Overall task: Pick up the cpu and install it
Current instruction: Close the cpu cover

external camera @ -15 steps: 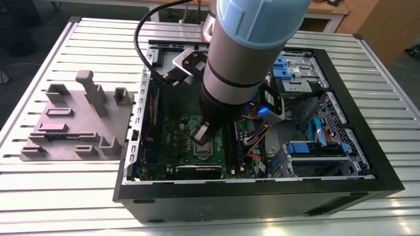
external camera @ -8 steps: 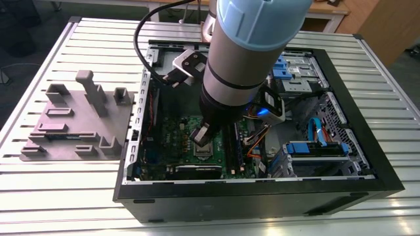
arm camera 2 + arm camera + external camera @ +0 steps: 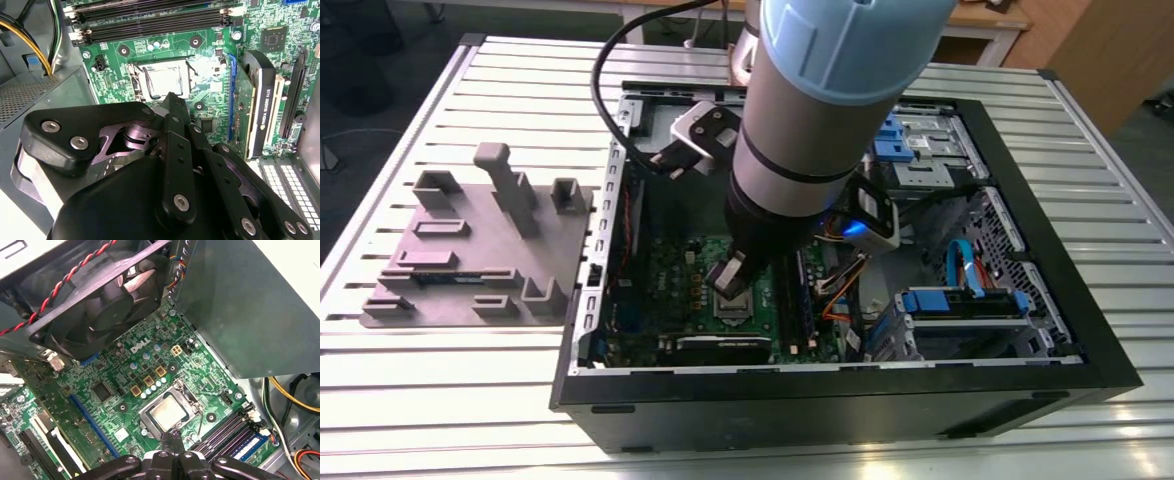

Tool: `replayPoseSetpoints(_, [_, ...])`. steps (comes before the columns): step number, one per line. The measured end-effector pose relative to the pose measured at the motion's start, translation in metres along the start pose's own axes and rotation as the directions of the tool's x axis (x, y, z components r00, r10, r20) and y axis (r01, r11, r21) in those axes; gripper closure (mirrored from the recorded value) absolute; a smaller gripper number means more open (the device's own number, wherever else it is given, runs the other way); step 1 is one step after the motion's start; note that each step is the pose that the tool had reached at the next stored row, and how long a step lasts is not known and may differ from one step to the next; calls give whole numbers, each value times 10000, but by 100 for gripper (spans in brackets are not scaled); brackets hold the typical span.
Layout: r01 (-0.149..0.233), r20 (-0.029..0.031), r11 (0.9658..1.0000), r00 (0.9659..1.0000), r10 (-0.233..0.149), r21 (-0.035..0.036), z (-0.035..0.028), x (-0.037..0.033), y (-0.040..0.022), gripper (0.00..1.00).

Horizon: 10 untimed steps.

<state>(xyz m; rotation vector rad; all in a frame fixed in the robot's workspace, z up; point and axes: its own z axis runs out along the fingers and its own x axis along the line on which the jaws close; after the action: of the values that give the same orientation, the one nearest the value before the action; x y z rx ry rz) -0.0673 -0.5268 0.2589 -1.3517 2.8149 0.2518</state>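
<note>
We see the cpu (image 3: 167,412) lying flat in the socket frame (image 3: 150,426) on the green motherboard (image 3: 115,390), its silver top facing up and square to the frame, which reads to us as seated where it belongs. Our gripper (image 3: 173,436) hangs just above the chip's edge inside the open computer case (image 3: 1067,330), its fingers drawn together to a narrow tip and holding nothing, apparently closed so they fit among the surrounding parts.

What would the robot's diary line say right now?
cpu: seated in motherboard socket | tool: just above cpu, fingers together, holding nothing | case: open
</note>
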Motion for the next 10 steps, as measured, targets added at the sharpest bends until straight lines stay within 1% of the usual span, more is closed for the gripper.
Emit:
replayPoseSetpoints(5, [-1,2,10000,10000,1,-2,8,19,-9,90])
replayPoseSetpoints(7, [0,0,10000,10000,0,-1,28,14,-17,90])
replayPoseSetpoints(10, [6,-1,10000,10000,-6,-2,78,-24,-34,90])
